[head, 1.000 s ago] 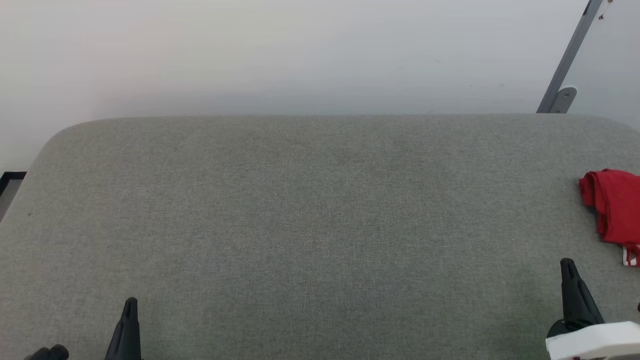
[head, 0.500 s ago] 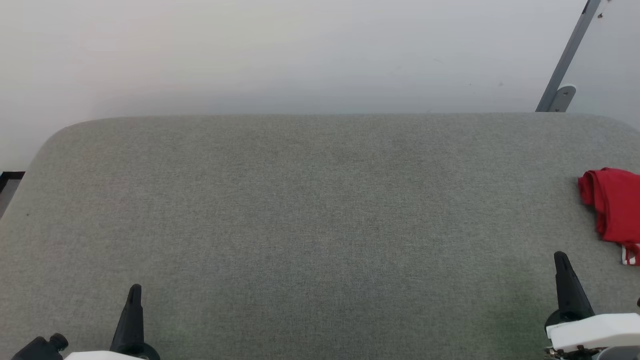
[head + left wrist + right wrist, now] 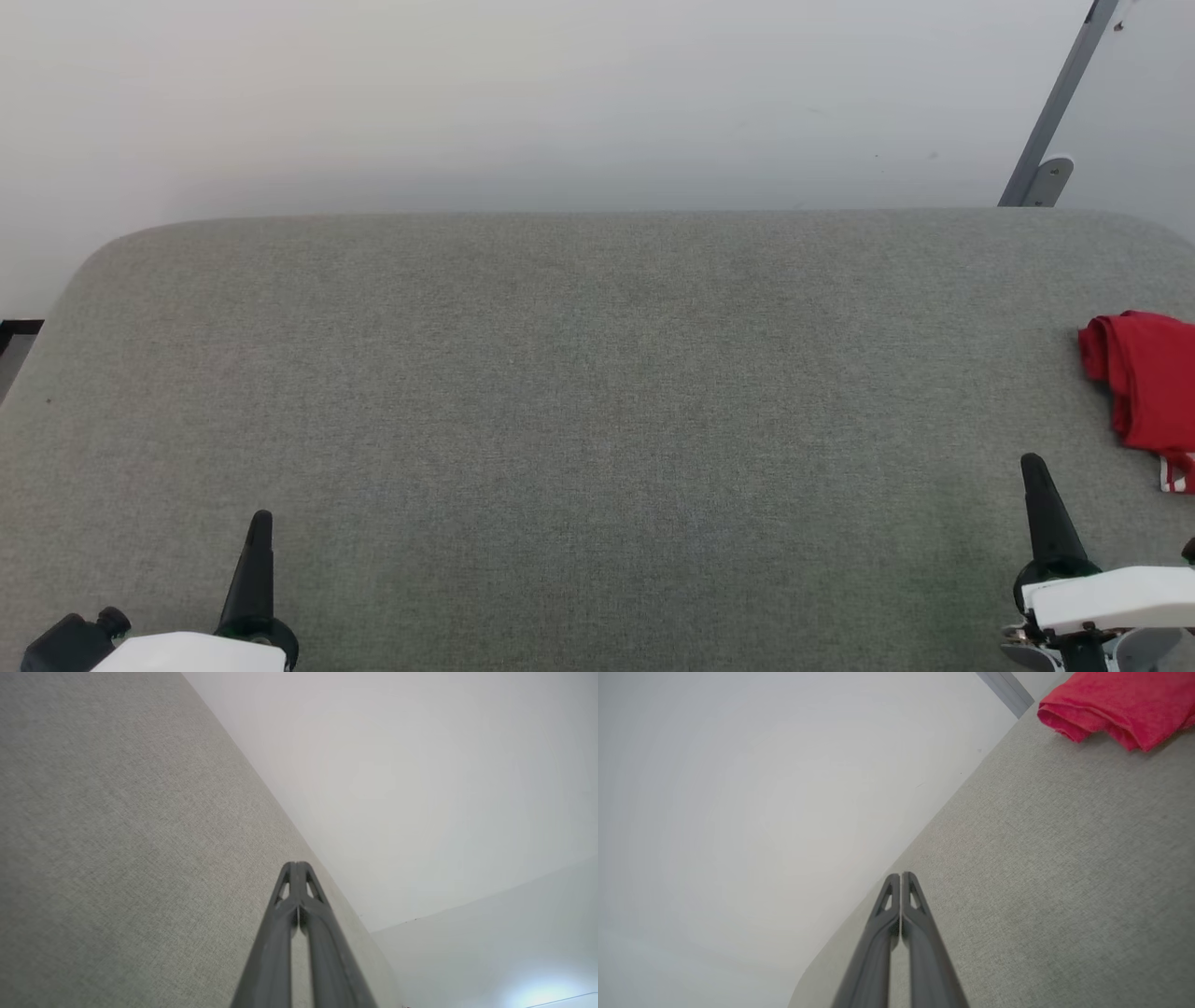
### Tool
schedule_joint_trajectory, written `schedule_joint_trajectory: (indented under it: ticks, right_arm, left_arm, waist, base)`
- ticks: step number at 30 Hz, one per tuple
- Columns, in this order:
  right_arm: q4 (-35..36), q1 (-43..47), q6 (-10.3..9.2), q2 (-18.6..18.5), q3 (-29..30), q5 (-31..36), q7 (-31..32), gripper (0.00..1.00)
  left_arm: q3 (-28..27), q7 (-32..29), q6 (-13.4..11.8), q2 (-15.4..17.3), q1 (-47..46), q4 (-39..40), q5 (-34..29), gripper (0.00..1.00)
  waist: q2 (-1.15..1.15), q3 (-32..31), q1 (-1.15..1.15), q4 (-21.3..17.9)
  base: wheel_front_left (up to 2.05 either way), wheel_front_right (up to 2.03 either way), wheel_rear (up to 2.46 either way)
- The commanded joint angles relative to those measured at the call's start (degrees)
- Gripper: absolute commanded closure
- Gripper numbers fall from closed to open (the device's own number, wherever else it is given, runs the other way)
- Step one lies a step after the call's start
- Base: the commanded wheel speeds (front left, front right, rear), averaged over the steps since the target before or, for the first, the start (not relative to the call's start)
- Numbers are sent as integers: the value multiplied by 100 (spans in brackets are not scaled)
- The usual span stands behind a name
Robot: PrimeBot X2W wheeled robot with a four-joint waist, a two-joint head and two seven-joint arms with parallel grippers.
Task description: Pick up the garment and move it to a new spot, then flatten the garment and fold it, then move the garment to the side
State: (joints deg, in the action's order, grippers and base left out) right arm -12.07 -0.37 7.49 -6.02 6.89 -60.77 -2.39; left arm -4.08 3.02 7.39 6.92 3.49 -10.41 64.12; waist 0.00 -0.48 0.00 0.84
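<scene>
Grey fabric table is backed by a pale wall. At its right edge the garment is seen bunched, red, striped trim at its near end. Near-left, the left gripper is held over the table; near-right, the right gripper, close to the garment, not touching. Both jaws are closed tip to tip, nothing gripped.

Nothing in these views can be read: no word, number, label or brand. The garment lies bunched at the 3 o'clock edge of the counter. It turns up plain red cloth and, at its 6 o'clock end, a short piece of red-and-white striped trim, which is a pattern and not writing.
</scene>
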Motion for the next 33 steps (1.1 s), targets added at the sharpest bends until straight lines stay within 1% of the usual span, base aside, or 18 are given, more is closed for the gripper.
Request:
schedule_joint_trajectory:
  ticks: [1,18,33]
  right_arm:
    - [27,-112,1,-7,-5,-149,46,100]
    - [-36,-278,1,96,-13,-1072,311,100]
    - [-86,-392,0,165,-21,-1735,506,100]
  left_arm:
    - [-38,-39,8,10,-147,32,131,100]
    - [-80,-308,11,-98,-410,-87,989,100]
    - [-117,-504,13,-183,-609,-176,1581,100]
  waist:
    - [0,1,0,-1]
    - [0,17,0,-22]
    - [0,30,0,-39]
  base:
    - [0,0,0]
    - [0,0,0]
    - [0,0,0]
